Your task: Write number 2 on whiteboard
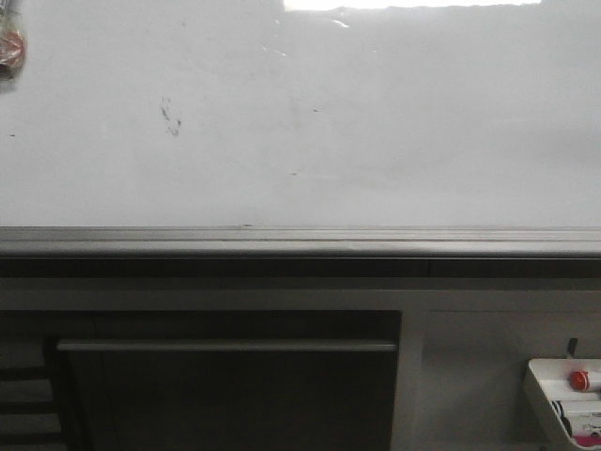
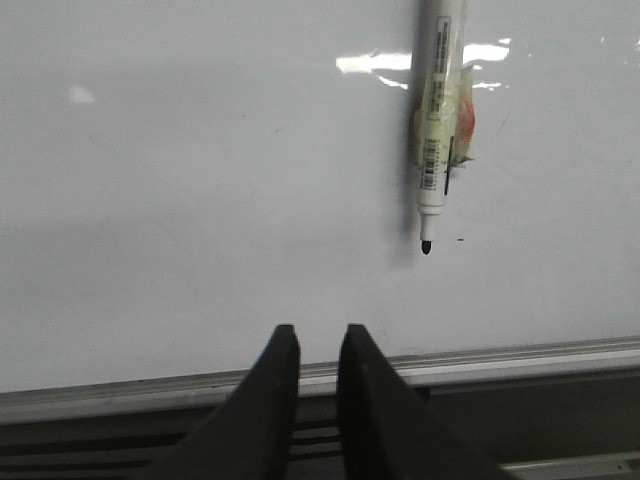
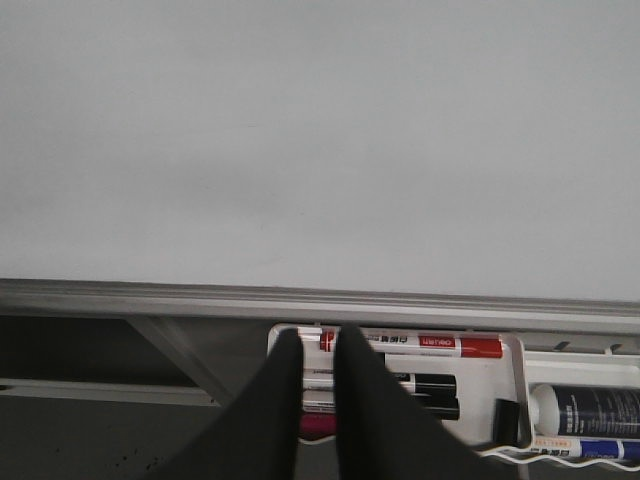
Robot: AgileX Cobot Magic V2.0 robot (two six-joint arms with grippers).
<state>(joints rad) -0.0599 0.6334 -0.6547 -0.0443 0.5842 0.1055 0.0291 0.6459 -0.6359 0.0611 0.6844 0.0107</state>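
The whiteboard (image 1: 376, 122) fills the upper half of the front view, glossy white with a grey lower rail (image 1: 300, 240). I see no drawn number 2 on it, only faint dark smudge specks (image 1: 171, 115). In the left wrist view a white marker (image 2: 437, 120) wrapped in yellowish tape lies against the board (image 2: 180, 180), black tip down. My left gripper (image 2: 317, 330) is shut and empty, below and to the side of the marker tip, over the rail. My right gripper (image 3: 318, 333) is shut and empty, over a marker tray. Neither arm shows in the front view.
A small white tray (image 1: 545, 395) hangs below the board at the lower right. In the right wrist view the tray (image 3: 480, 385) holds red and black markers (image 3: 430, 385), and a bottle (image 3: 590, 410) lies to the right of it. A dark cabinet with a grey bar (image 1: 225, 346) stands under the rail.
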